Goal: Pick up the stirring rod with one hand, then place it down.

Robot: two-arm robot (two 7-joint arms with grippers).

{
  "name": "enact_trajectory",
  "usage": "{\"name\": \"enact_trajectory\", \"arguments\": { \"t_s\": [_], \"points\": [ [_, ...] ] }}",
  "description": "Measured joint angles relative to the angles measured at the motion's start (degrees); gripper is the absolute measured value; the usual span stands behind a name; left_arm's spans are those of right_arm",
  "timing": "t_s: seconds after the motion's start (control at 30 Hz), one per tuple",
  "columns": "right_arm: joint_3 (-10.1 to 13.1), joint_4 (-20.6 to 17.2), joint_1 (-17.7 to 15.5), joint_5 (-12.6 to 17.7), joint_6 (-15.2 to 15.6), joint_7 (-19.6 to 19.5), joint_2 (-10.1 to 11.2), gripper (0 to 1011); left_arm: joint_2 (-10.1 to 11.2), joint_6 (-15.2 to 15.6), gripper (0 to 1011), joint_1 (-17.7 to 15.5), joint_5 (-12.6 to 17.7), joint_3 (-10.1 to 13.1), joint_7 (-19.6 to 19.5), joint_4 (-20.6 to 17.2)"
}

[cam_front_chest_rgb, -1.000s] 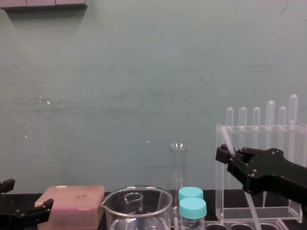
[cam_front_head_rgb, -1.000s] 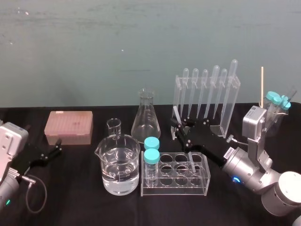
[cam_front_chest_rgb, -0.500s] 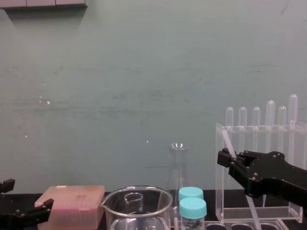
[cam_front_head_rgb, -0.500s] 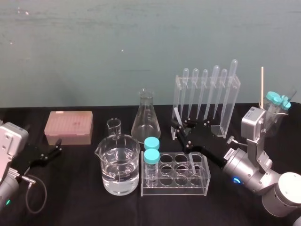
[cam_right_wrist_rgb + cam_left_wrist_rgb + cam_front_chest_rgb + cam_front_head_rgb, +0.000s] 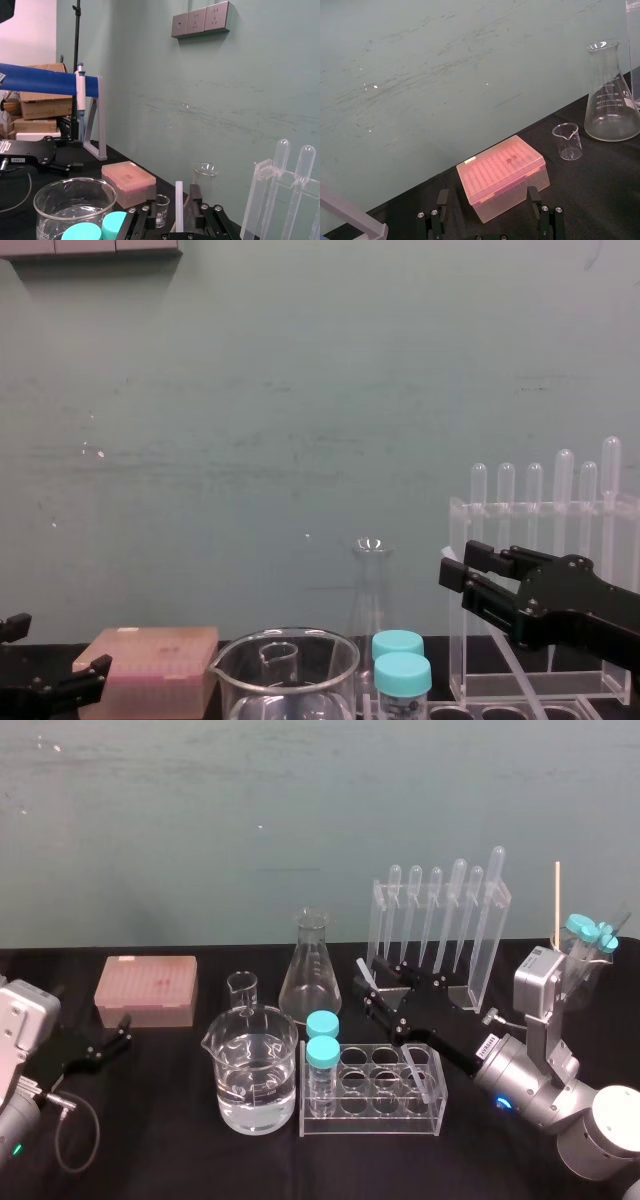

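1 stirring rod [image 5: 179,207] between spread jaws of right end effector [image 5: 456,562].

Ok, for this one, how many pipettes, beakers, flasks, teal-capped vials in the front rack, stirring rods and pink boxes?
Bulb-topped pipettes: 6
Beakers: 3
Erlenmeyer flask: 1
Teal-capped vials in the front rack: 2
Stirring rod: 1, between the fingers of the open right hand
Pink tip box: 1
Total: 14
Left hand idle, far left.

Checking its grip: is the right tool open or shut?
Open. The right tool has its jaws apart, with gaps either side of the rod.
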Motion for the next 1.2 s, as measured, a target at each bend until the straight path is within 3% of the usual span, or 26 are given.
{"name": "enact_trajectory", "arguments": {
  "t_s": [0.2, 0.37, 0.57, 0.7, 0.77, 0.93, 1.03, 1.2],
  "points": [
    [0.0, 0.0, 0.0, 0.0, 0.0, 0.0, 0.0, 553, 0.0, 0.0, 1000, 0.0, 0.0, 0.0, 0.0, 0.0],
    [0.0, 0.0, 0.0, 0.0, -0.1, 0.1, 0.0, 752, 0.0, 0.0, 1000, 0.0, 0.0, 0.0, 0.0, 0.0],
    [0.0, 0.0, 0.0, 0.1, -0.1, 0.1, 0.0, 898, 0.0, 0.0, 1000, 0.0, 0.0, 0.0, 0.0, 0.0],
    [0.6, -1.0, -0.1, -0.5, -2.1, -0.6, -0.1, 990, 0.0, 0.0, 1000, 0.0, 0.0, 0.0, 0.0, 0.0],
    [1.4, -2.1, -0.4, -1.8, -3.8, -2.4, -0.5, 1003, 0.0, 0.0, 1000, 0.0, 0.0, 0.0, 0.0, 0.0],
    [4.5, -4.6, -1.4, -8.3, -6.8, -10.9, -1.7, 1003, 0.0, 0.0, 1000, 0.0, 0.0, 0.0, 0.0, 0.0],
    [6.4, -5.7, -2.1, -11.4, -6.2, -15.6, -2.1, 1003, 0.0, 0.0, 1000, 0.0, 0.0, 0.0, 0.0, 0.0],
    [9.1, -7.0, -3.7, -14.3, -3.3, -20.2, -2.1, 1003, 0.0, 0.0, 1000, 0.0, 0.0, 0.0, 0.0, 0.0]
  ]
}}
